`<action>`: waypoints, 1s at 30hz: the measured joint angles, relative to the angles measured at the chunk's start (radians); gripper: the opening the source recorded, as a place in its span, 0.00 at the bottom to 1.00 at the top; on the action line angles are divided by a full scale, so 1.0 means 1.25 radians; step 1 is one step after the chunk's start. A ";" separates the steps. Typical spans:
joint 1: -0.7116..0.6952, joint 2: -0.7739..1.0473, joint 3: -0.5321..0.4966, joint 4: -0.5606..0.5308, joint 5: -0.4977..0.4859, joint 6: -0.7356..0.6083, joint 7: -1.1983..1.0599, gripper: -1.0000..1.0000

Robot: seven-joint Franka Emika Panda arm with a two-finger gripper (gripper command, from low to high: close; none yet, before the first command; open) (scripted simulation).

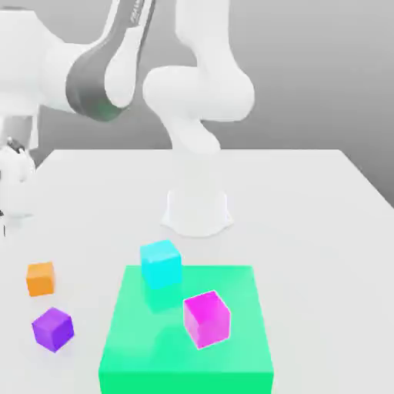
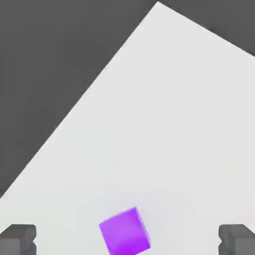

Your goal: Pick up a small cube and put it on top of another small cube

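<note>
The white surface (image 1: pixel 308 223) carries everything, with the arm's round base (image 1: pixel 197 209) standing near its middle. In front of the base lies a flat green square pad (image 1: pixel 231 362), the largest item on the surface. A cyan cube (image 1: pixel 161 263) sits at the pad's far corner toward the exterior view's left, and a magenta cube (image 1: pixel 206 318) rests tilted on the pad nearer its centre. Off the pad, toward the exterior view's left, a purple cube (image 1: pixel 52 328) stands on the bare surface. The small cube (image 1: pixel 40 278), orange and the smallest block, sits just beyond the purple one, apart from it and from the pad; it lies flat with no long axis, its faces turned slightly off square to the pad's edges. The hand (image 2: pixel 127 241) is open, its two dark fingertips (image 2: pixel 19 239) spread wide with the purple cube between them below; where the orange cube lies relative to it cannot be told.
</note>
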 joint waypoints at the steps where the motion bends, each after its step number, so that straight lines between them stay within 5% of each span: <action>1: -0.016 0.030 -0.008 -0.013 0.019 0.017 0.000 0.50; 5: -0.080 0.151 0.001 -0.048 0.124 0.087 -0.034 0.50; 10: -0.173 0.296 0.111 -0.023 0.231 0.197 -0.111 0.50; 11: -0.187 0.314 0.127 -0.019 0.240 0.212 -0.117 0.00; 18: -0.188 0.314 0.128 -0.019 0.238 0.212 -0.115 0.00; 24: -0.131 0.158 0.043 -0.054 0.111 0.093 -0.018 0.00; 30: -0.012 -0.020 0.093 -0.078 0.032 -0.054 0.168 0.00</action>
